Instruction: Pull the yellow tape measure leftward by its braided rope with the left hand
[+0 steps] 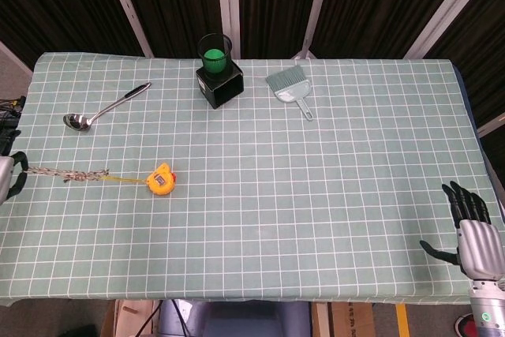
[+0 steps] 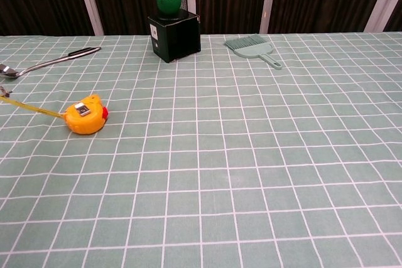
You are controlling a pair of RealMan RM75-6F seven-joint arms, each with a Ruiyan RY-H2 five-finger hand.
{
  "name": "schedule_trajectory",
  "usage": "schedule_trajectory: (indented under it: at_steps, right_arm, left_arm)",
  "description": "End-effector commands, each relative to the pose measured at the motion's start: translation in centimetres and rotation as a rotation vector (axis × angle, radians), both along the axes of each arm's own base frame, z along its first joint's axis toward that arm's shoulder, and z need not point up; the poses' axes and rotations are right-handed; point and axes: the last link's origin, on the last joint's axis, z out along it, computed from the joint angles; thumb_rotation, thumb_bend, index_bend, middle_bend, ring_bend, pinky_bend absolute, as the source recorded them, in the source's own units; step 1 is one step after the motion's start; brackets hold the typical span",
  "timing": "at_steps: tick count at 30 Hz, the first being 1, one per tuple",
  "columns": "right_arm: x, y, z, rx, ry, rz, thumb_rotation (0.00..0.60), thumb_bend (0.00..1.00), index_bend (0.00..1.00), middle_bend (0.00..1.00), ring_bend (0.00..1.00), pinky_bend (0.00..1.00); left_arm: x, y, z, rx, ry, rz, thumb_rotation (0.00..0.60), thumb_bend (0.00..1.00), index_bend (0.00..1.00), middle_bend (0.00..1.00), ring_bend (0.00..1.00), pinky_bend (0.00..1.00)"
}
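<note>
The left hand point(image 1: 6, 175) shows only as a sliver at the left border of the head view, past the table's left edge, with the mottled braided rope point(image 1: 67, 173) running straight into it; its black fingers hold the rope's end. The rope lies taut along the green checked tablecloth point(image 1: 331, 195), joined by a short yellow strip to the rounded yellow tape measure point(image 1: 161, 180), which sits on the left part of the table, about midway between front and back, with wide bare cloth to its right. A small grey label on its top face is too small to read. The silver ladle with a black handle point(image 1: 104, 107) lies behind it, apart. The right hand point(image 1: 472, 230) hangs spread and empty off the front right corner.
</note>
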Motion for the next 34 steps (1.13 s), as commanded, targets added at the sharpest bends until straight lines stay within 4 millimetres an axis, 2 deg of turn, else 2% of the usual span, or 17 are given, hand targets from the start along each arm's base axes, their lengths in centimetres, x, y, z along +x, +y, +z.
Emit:
schedule_trajectory:
  at_steps: [1, 4, 9, 11, 14, 17, 22, 25, 28, 34]
  right_arm:
    - [0.0, 0.0, 0.0, 0.0, 0.001, -0.003, 0.6, 0.12, 0.0, 0.0, 0.0, 0.0]
    - [-0.1, 0.0, 0.0, 0.001, 0.002, -0.005, 0.6, 0.12, 0.0, 0.0, 0.0, 0.0]
    - [-0.1, 0.0, 0.0, 0.002, 0.006, -0.007, 0.6, 0.12, 0.0, 0.0, 0.0, 0.0]
    - [-0.1, 0.0, 0.0, 0.001, 0.007, -0.007, 0.6, 0.12, 0.0, 0.0, 0.0, 0.0]
    - [-0.1, 0.1, 0.1, 0.002, 0.012, -0.004, 0.6, 0.12, 0.0, 0.0, 0.0, 0.0]
    - [0.0, 0.2, 0.1, 0.007, 0.031, 0.014, 0.6, 0.12, 0.0, 0.0, 0.0, 0.0]
    - [0.1, 0.4, 0.1, 0.008, 0.058, 0.043, 0.6, 0.12, 0.0, 0.0, 0.0, 0.0]
    - [0.1, 0.4, 0.1, 0.006, 0.07, 0.05, 0.6, 0.12, 0.0, 0.0, 0.0, 0.0]
    - [0.2, 0.5, 0.0, 0.006, 0.08, 0.056, 0.6, 0.12, 0.0, 0.0, 0.0, 0.0]
    - [0.4, 0.6, -0.2, 0.011, 0.11, 0.081, 0.6, 0.12, 0.0, 0.0, 0.0, 0.0]
  left_arm:
    - [-1.5, -0.3, 1.0, 0.031, -0.004, 0.047, 0.6, 0.53, 0.54, 0.1, 0.0, 0.0]
    - [-1.9, -0.5, 1.2, 0.025, -0.013, 0.064, 0.6, 0.49, 0.49, 0.08, 0.0, 0.0]
    - [-1.9, -1.3, 0.9, -0.005, -0.031, 0.075, 0.6, 0.14, 0.28, 0.0, 0.0, 0.0]
    - [-1.6, -1.7, 0.8, -0.004, -0.062, 0.076, 0.6, 0.09, 0.22, 0.0, 0.0, 0.0]
    - [-0.7, -2.5, 0.7, 0.002, -0.143, 0.071, 0.6, 0.07, 0.14, 0.0, 0.0, 0.0]
    - [1.5, -4.5, 0.4, 0.008, -0.295, 0.057, 0.6, 0.07, 0.1, 0.0, 0.0, 0.0]
    - [5.0, -9.4, -0.9, -0.033, -0.443, 0.018, 0.6, 0.06, 0.03, 0.0, 0.0, 0.0]
    - [6.0, -12.1, -2.1, -0.056, -0.455, -0.015, 0.6, 0.05, 0.0, 0.0, 0.0, 0.0]
    - [6.1, -13.4, -3.0, -0.045, -0.417, -0.08, 0.6, 0.03, 0.0, 0.0, 0.0, 0.0]
    - [5.2, -13.8, -4.9, -0.064, -0.369, -0.118, 0.6, 0.0, 0.0, 0.0, 0.0, 0.0]
